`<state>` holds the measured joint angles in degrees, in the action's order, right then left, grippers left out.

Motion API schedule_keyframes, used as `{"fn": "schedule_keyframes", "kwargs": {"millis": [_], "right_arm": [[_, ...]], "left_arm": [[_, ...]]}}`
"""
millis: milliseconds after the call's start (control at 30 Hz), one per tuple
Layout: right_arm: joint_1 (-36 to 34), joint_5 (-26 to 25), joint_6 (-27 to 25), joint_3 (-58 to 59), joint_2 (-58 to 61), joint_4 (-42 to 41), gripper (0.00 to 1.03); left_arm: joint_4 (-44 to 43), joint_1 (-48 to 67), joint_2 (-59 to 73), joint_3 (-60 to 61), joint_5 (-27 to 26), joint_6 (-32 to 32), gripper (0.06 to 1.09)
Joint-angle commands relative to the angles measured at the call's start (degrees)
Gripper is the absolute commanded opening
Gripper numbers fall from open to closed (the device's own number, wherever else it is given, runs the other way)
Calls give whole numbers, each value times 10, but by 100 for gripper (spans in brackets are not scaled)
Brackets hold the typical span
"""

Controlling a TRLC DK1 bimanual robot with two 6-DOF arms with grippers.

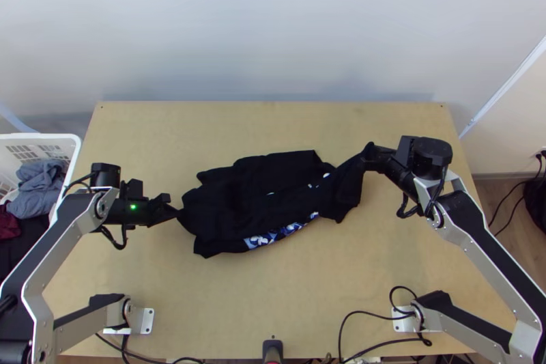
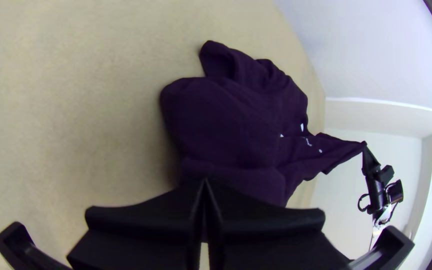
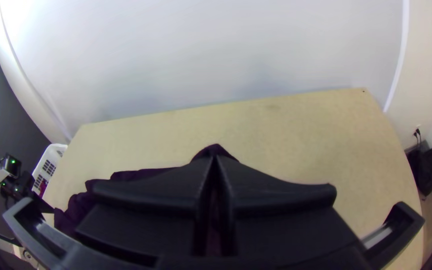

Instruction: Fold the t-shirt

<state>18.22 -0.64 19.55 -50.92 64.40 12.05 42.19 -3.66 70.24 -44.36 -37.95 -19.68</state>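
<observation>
Dark t-shirt [image 2: 226, 120] bunched on the table [image 2: 76, 100], one end up in the right end effector [image 1: 370, 152].

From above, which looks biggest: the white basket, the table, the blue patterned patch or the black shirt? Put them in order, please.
1. Table
2. Black shirt
3. White basket, counting just the part inside the picture
4. Blue patterned patch

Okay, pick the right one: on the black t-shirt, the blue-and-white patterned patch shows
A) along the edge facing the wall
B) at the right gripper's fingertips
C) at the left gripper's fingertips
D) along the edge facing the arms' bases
D: in the top view, the blue-and-white patch runs along the side of the t-shirt that faces the arms' bases.
</observation>
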Motion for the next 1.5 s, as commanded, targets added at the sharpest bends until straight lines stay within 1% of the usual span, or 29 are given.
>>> {"fn": "schedule_keyframes", "kwargs": {"millis": [0,133,233,333,400,533,633,667,700,733,767,800,833,867,900,967,1033,1067,1100,1133,1200,1333,1400,1467], "right_arm": [[3,-3,15,11,2,-11,3],[4,-3,15,11,3,-11,3],[4,-3,15,13,3,-11,3],[5,-4,15,16,2,-11,3],[7,-4,15,20,1,-12,3],[13,-6,15,22,1,-14,3],[16,-8,15,20,0,-14,3],[16,-8,15,19,0,-15,3],[16,-8,15,19,-1,-14,3],[15,-8,15,19,-1,-14,3],[14,-9,15,20,-1,-14,3],[14,-8,15,21,-1,-14,3],[14,-9,15,22,0,-14,3],[14,-9,15,23,0,-14,3],[14,-9,15,24,1,-15,3],[15,-9,16,26,4,-18,3],[16,-9,20,28,9,-23,3],[19,-9,21,29,12,-25,3],[23,-10,21,28,13,-25,3],[29,-15,22,28,16,-26,3],[35,-19,22,28,20,-28,3],[36,-20,22,21,29,-29,3],[35,-23,21,20,31,-29,3],[35,-23,19,20,31,-29,3]], "left_arm": [[14,-13,-12,3,-9,3,10],[17,-37,-18,-12,-13,-1,10],[9,-54,-21,-34,-13,-17,10],[-48,-63,-20,-47,-9,-54,10],[-79,-47,-10,-58,2,-66,9],[-103,1,46,-101,24,-86,10],[-95,20,90,-129,29,-90,10],[-90,22,94,-132,28,-89,11],[-84,23,94,-132,27,-86,19],[-74,23,93,-130,23,-76,35],[-53,23,90,-129,17,-55,56],[-23,23,86,-129,10,-22,73],[0,16,81,-127,10,4,83],[18,9,75,-122,10,18,88],[37,1,67,-111,6,30,90],[47,-37,53,-71,-25,42,90],[48,-69,58,-28,-78,42,90],[54,-90,70,-12,-94,42,91],[65,-99,82,-2,-102,48,92],[76,-104,90,3,-103,61,96],[78,-116,91,17,-108,65,97],[74,-125,91,34,-131,47,100],[55,-130,89,45,-139,43,102],[39,-143,95,52,-149,28,102]]}}
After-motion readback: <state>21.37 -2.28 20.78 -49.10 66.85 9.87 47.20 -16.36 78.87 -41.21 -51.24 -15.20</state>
